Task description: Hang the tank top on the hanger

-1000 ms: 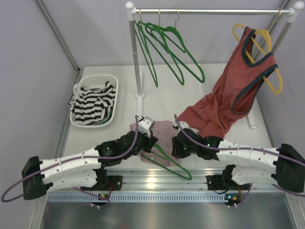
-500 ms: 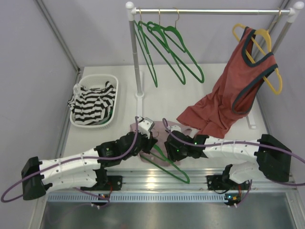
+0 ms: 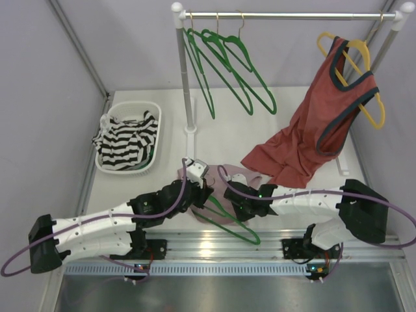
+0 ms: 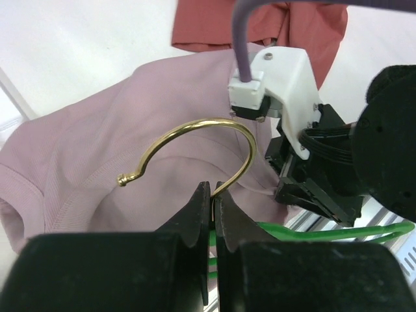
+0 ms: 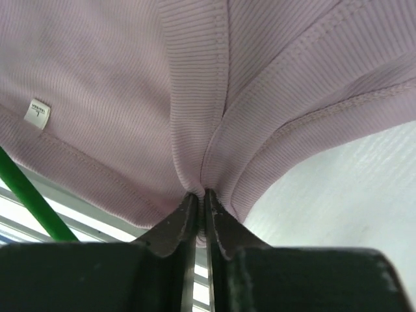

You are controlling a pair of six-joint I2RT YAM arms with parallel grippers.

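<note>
Now: right hand (image 5: 200, 195) pinches a ribbed edge fold of the tank top (image 5: 195, 97), crumpled on the desk (image 3: 221, 123), near middle. Fabric looks soft, light, limp; stitched edges should grip best. Left hand (image 4: 211, 195) pinches the hanger (image 3: 238, 225) below its hook.

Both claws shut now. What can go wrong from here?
1. The right claw pinches only a thin bunched fold of the tank top; it may slip out when pulled.
2. The left claw holds the hanger by its thin hook stem; the hanger could swivel as fabric drags on it.
</note>
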